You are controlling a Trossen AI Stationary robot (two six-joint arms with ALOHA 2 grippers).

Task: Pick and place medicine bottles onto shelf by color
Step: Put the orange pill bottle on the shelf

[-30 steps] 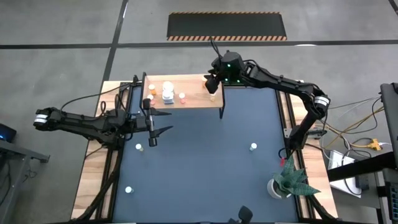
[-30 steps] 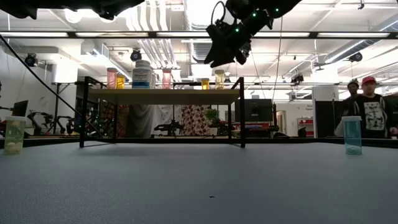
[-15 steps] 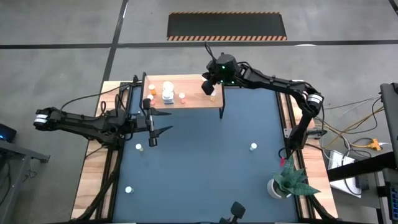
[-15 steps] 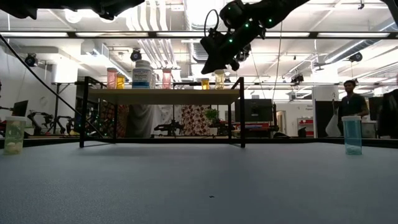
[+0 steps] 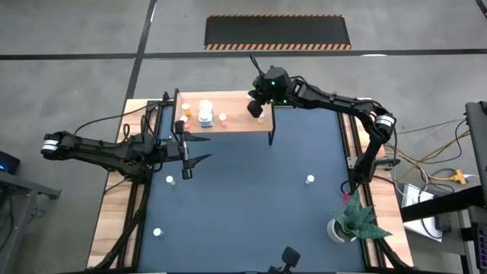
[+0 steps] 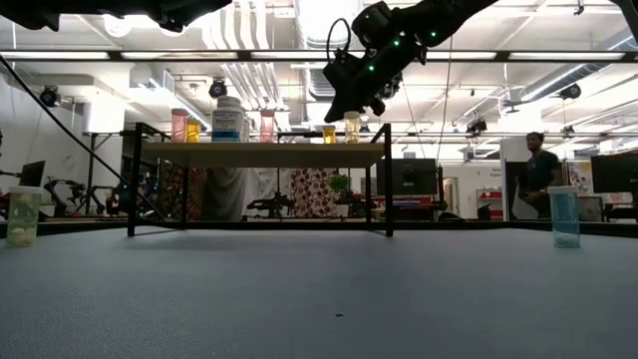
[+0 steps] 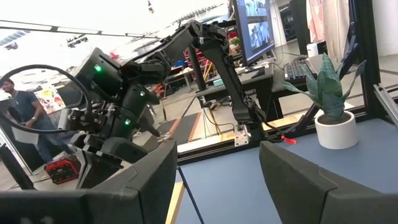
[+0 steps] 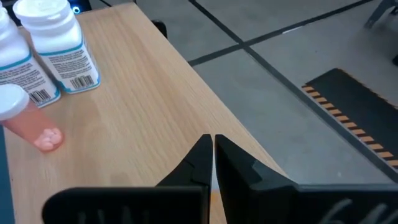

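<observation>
High view: the right pincer (image 5: 256, 107) hangs over the right end of the shelf (image 5: 236, 122), its fingers pressed together with nothing between them, as the right wrist view confirms with the two dark tips meeting over bare wood. A yellowish bottle (image 5: 260, 119) stands on the board just beside it. Most of the other shelved medicine bottles (image 5: 204, 113) cluster toward the shelf's left half: two larger white ones, and pinkish and orange ones beside them.

Three bottles remain on the worktop (image 5: 251, 198). One near the left arm (image 5: 170, 180) stands just beside the left pincer (image 5: 187, 157), which hovers high over the dark mat in front of the shelf's left leg with its fingers spread wide and empty. Another (image 5: 157, 232) sits further toward the near left corner, and a bluish-green bottle (image 5: 310, 180) stands alone on the right half, well apart from both arms. All three stand upright, long axis vertical, as the low view shows for the two at its edges.

The coming pick likely turns on side: the right-hand bottle lies toward the near edge from the right pincer, on that arm's own half, while the left arm is plainly nearer the two on the left. The colour of the small left pair is hard to judge from above; they may be pale yellow.
</observation>
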